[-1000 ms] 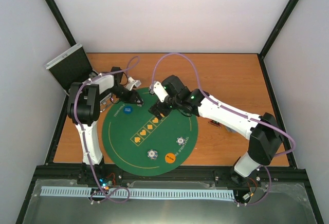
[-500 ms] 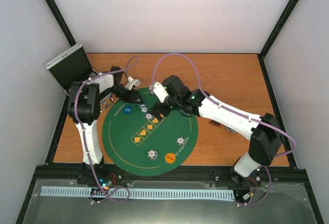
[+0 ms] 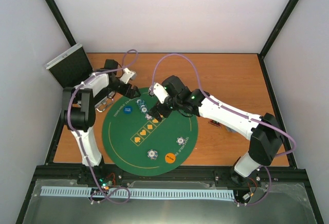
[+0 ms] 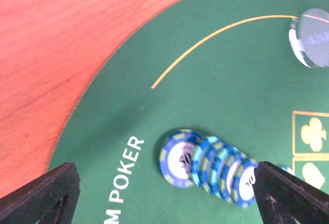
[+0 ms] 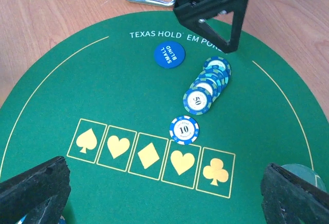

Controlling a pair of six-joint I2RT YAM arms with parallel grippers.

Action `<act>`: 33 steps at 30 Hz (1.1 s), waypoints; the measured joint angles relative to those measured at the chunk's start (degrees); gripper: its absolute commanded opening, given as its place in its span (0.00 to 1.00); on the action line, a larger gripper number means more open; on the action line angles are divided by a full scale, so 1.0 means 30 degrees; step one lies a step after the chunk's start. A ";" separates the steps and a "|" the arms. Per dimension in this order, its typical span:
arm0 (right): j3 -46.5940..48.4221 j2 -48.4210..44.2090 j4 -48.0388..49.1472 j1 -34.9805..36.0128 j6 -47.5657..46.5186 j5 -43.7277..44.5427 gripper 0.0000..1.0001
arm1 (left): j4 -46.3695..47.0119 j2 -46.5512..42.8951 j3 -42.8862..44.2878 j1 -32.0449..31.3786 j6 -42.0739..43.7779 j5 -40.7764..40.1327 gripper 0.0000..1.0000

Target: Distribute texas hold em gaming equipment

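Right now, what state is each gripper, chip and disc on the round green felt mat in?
Left gripper: open, empty, over the chip row.
Right gripper: open, empty, above the green felt mat.
Row of blue-and-white striped poker chips: fanned, overlapping, on the mat.
Single blue-and-white "10" chip: flat, beside the row's end.
Blue round "small blind" disc: flat, lettering up.

Round green mat (image 3: 121,136) on table (image 3: 226,75), blue disc (image 3: 128,109) far left on it, orange disc (image 3: 170,157) at near edge

Plain white walls (image 3: 180,13) enclose an apparently wooden table (image 3: 226,70).
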 measured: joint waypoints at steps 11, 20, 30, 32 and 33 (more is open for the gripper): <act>-0.1268 -0.2681 -0.0015 -0.0474 -0.0146 0.0670 1.00 | 0.3235 -0.7439 -0.7264 -0.3898 0.4867 -0.2208 1.00; -0.2018 -0.3366 -0.0189 -0.0918 -0.0131 0.1355 1.00 | 0.5093 -0.6470 -0.8677 -0.6062 0.5136 -0.4408 1.00; -0.2535 -0.3752 -0.0321 -0.1093 -0.0146 0.1610 1.00 | 0.7235 -0.4889 -0.8765 -0.6725 0.4342 -0.6200 1.00; -0.2586 -0.3752 -0.0313 -0.1093 -0.0153 0.1617 1.00 | 0.7337 -0.4772 -0.8801 -0.6732 0.4364 -0.6608 0.99; -0.2594 -0.3752 -0.0321 -0.1093 -0.0153 0.1617 1.00 | 0.7526 -0.4743 -0.8830 -0.6717 0.4386 -0.6798 0.99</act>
